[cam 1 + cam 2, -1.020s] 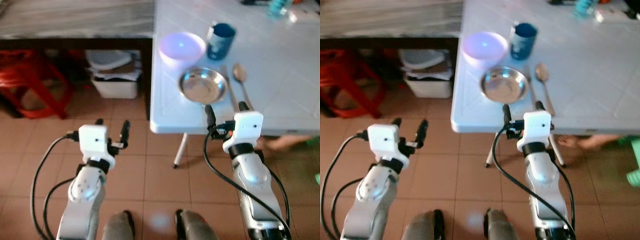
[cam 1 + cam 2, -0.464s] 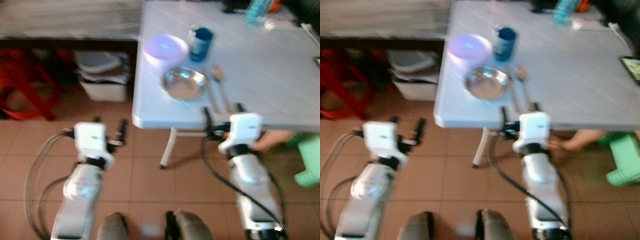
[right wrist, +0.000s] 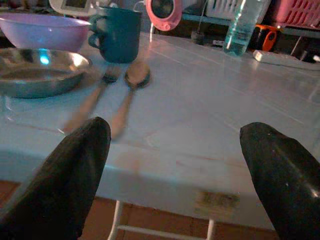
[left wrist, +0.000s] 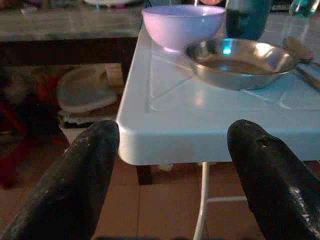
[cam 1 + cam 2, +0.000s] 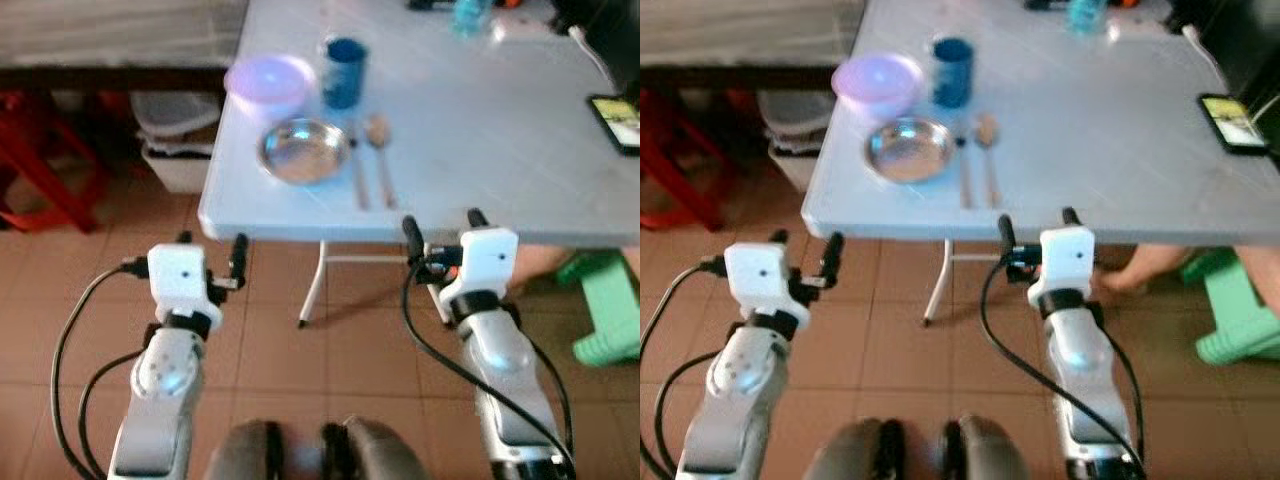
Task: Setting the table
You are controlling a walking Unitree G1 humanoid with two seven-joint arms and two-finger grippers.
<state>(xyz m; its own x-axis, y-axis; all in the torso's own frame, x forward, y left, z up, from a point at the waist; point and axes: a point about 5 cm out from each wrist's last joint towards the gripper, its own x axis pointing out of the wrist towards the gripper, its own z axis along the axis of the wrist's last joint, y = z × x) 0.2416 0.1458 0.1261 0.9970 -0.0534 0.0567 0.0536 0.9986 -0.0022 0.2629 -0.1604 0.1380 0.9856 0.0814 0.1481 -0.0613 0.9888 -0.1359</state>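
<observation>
- The white desk (image 5: 480, 130) sits right ahead, with its near edge just past both grippers.
- The place setting is bunched at the desk's near left corner. A steel plate (image 5: 303, 151) sits closest to the edge, a lilac bowl (image 5: 266, 80) is behind it toward the left, and a dark blue mug (image 5: 344, 71) is just beside the bowl on the right.
- A fork (image 5: 357, 172) and a spoon (image 5: 380, 150) lie side by side right next to the plate on its right, handles pointing back toward the robot. They're a bit blurry in the right wrist view.
- The left gripper (image 5: 209, 250) hangs over the tiled floor (image 5: 330, 330), just short of the desk's left corner. Its fingers (image 4: 80, 185) are spread wide with nothing between them, and the wrist view looks straight at the corner with the bowl and plate beyond.
- The right gripper (image 5: 440, 228) is up at the desk's front edge, to the right of the cutlery. It's wide open too and holding nothing.
- Other stuff: a phone (image 5: 615, 108) near the right edge of the desk, a clear water bottle (image 3: 241, 26) at the far side, a green plastic stool (image 5: 610, 315) on the floor to the right with someone's bare foot next to it, a red stool (image 5: 45, 160) and a white storage bin (image 5: 180, 150) under the counter on the left.
</observation>
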